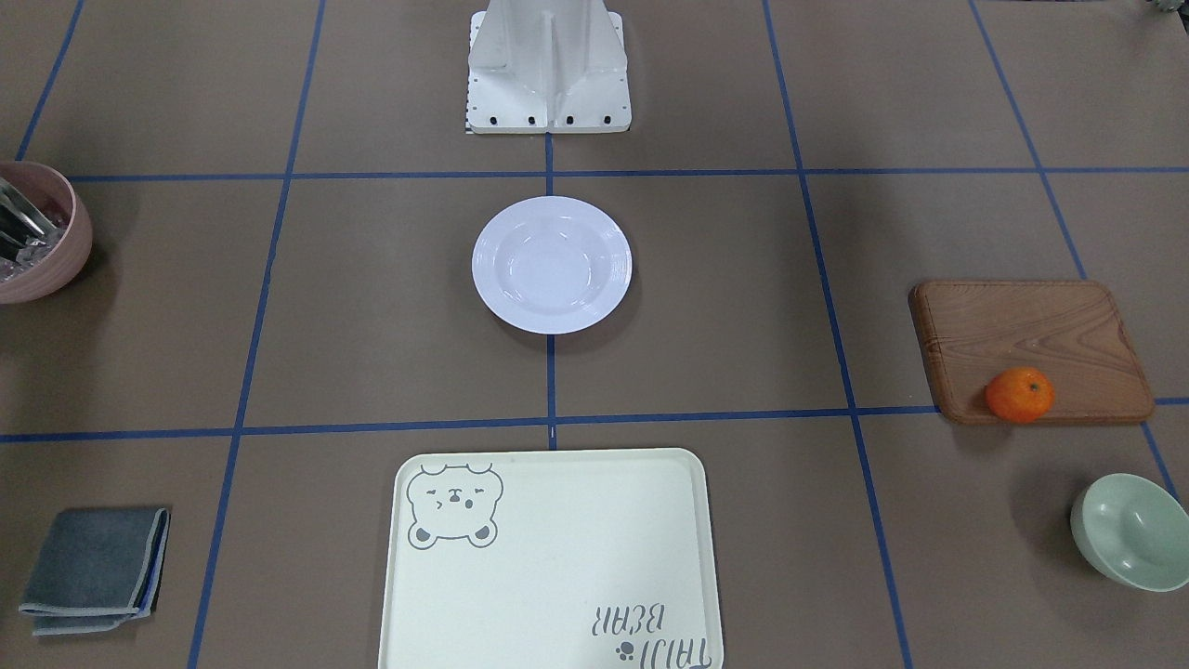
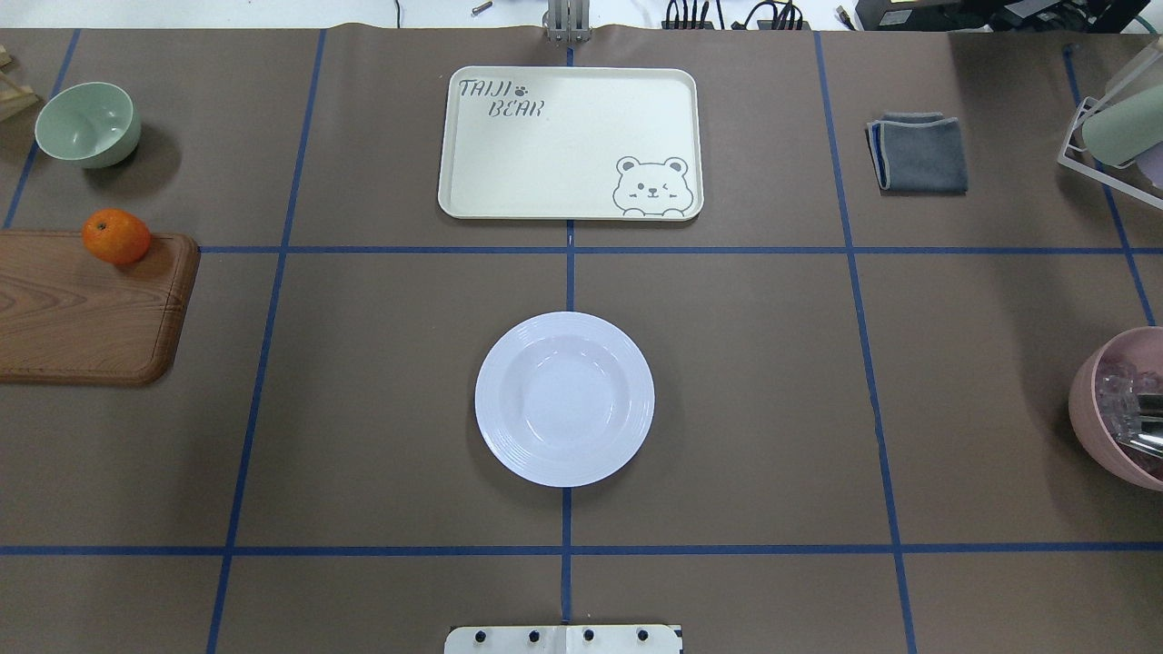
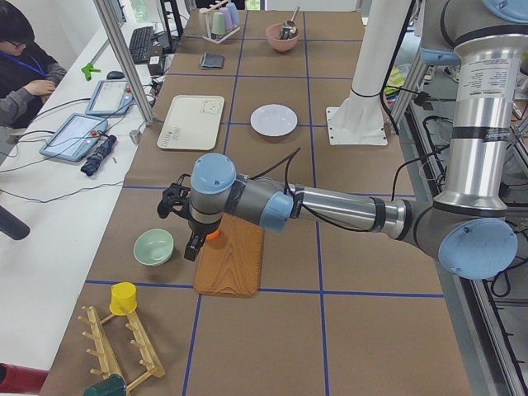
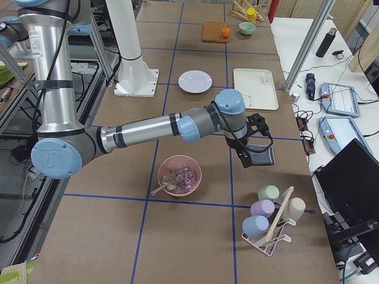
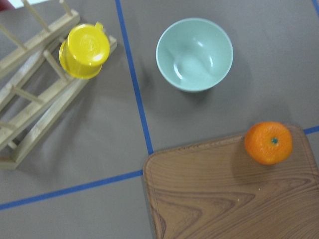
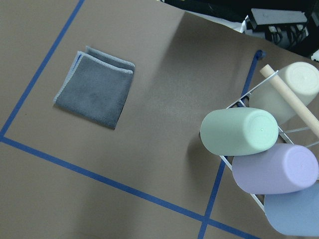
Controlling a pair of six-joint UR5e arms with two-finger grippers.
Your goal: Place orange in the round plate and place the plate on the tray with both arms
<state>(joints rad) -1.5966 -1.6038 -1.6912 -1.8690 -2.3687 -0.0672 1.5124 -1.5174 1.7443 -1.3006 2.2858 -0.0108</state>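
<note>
The orange (image 1: 1019, 394) (image 2: 116, 236) sits on the far corner of a brown wooden board, and it also shows in the left wrist view (image 5: 268, 143). An empty white round plate (image 1: 552, 265) (image 2: 564, 399) lies at the table's middle. Beyond it, away from the robot, lies the cream bear tray (image 2: 563, 136) (image 1: 576, 557), also empty. My left gripper (image 3: 188, 239) hangs over the board's edge close to the orange (image 3: 213, 234). Between the grey cloth and the cup rack hovers my right gripper (image 4: 251, 151). Both show only in the side views, and both are open.
The wooden board (image 2: 82, 304) and a pale green bowl (image 2: 88, 123) are on my left. A yellow cup (image 5: 84, 50) sits on a wooden rack. On my right are a grey cloth (image 2: 918, 152), a pink bowl (image 2: 1118, 409) and a cup rack (image 6: 259, 164). A person (image 3: 21, 70) sits beside the table.
</note>
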